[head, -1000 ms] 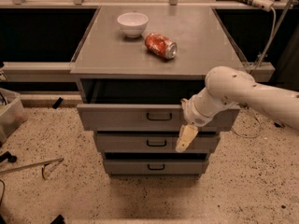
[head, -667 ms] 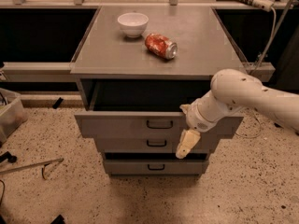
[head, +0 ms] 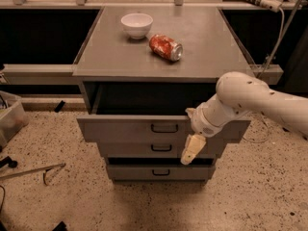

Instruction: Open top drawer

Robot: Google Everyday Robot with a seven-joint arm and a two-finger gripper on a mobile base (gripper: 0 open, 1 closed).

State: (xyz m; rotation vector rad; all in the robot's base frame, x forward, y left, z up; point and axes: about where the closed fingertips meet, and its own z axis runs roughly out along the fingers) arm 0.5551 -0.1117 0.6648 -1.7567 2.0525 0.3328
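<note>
Top drawer [head: 130,128] juts toward the near side under the cabinet top [head: 207,37], seemingly only partly open; gripper [head: 190,150] hangs at its front, right of the handle [head: 164,128], grip state impossible to tell.

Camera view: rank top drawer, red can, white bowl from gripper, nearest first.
Gripper hangs low at right, before the cabinet.
1. top drawer, right at it.
2. red can, on top, centre.
3. white bowl, farther back left.
</note>
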